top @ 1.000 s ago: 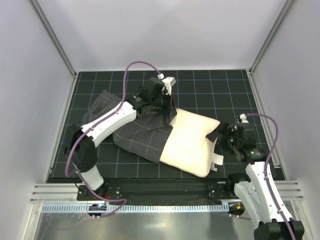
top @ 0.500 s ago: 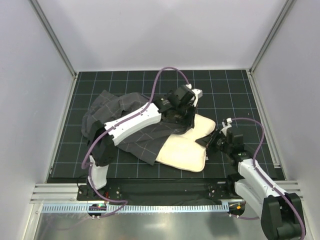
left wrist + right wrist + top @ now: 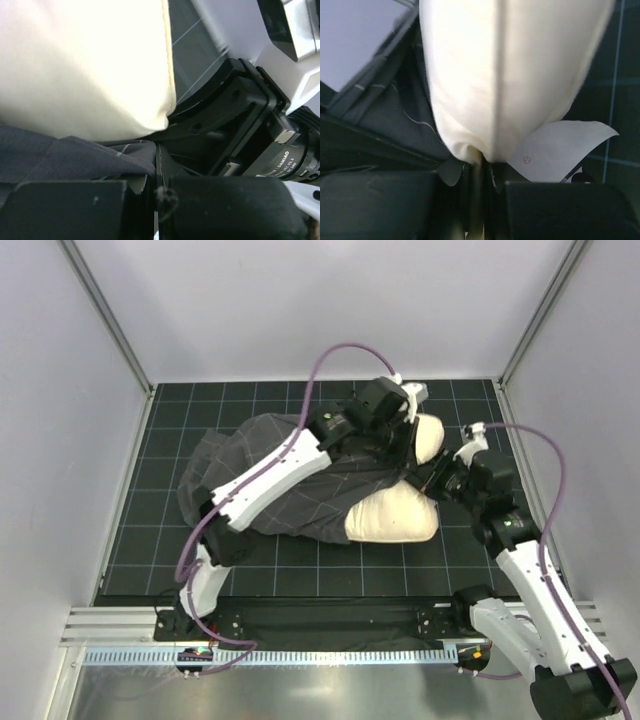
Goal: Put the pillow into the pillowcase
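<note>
stuffing step, roughly halfway: the pillow point(image 3: 395, 520) lies partly inside the pillowcase point(image 3: 300, 505). your left gripper point(image 3: 156, 172) clamps the case's hem, your right gripper point(image 3: 479, 170) pinches the middle of the pillow's end edge. next, likely, pull hem rightward while you feed that end in.

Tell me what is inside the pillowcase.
Part of the pillow is inside the pillowcase; its cream end sticks out. How deep it reaches is hidden by the fabric.
</note>
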